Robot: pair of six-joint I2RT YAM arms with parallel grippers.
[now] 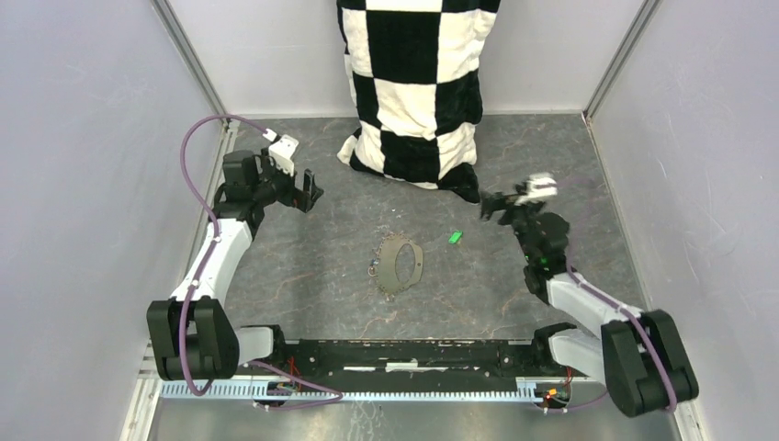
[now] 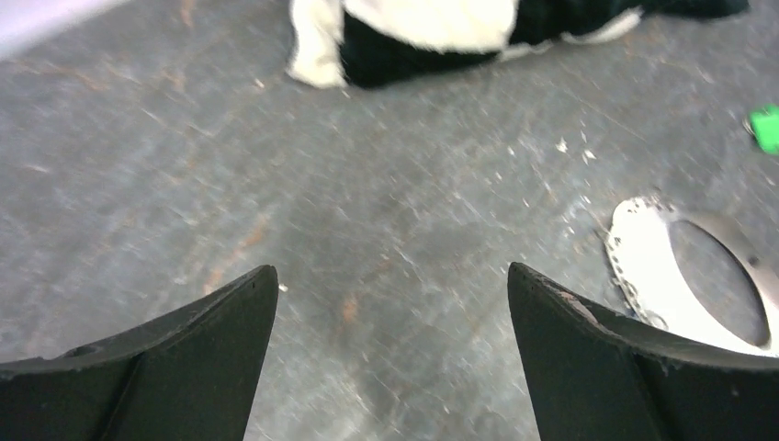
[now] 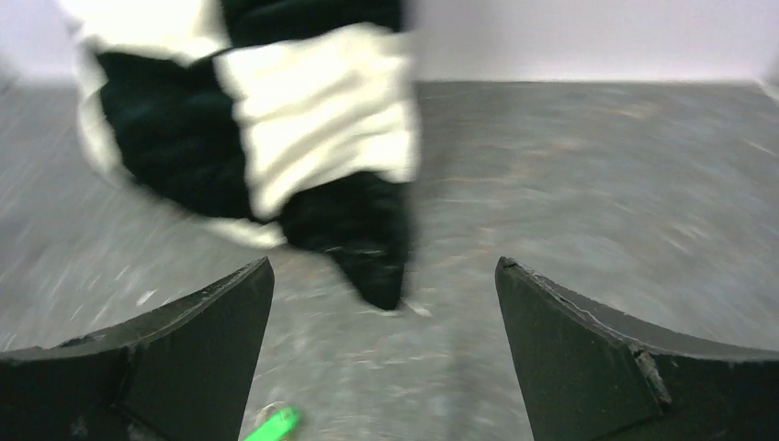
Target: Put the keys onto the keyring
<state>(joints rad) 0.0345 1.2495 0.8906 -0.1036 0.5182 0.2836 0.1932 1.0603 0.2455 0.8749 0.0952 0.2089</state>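
Grey stone-look table (image 1: 303,285) fills the floor of the box. At the far side a big black-and-white checkered cloth (image 1: 413,83) hangs down and its bottom rests on the table.

Next come the two arms. The left pincer (image 1: 308,191) hangs over the far left part of the table. Its two fingers stand wide apart and hold nothing. The right pincer (image 1: 491,204) hangs over the far right, close to the dark corner of the cloth. It is wide apart and holds nothing too.

The keyring (image 1: 399,264) lies flat in the middle of the table, between the two arms and about as far from one as from the other. Its loop is longer from near to far than from side to side.

The green key (image 1: 454,237) is the smallest thing. It lies on the table near the keyring, between the keyring and the right pincer. The right pincer is much nearer to it. From that pincer, the key lies toward the middle of the table and a bit closer to the arm bases. The key lies a little slanted. I cannot see the blue and yellow keys.

I think the right arm should go for the green key first.
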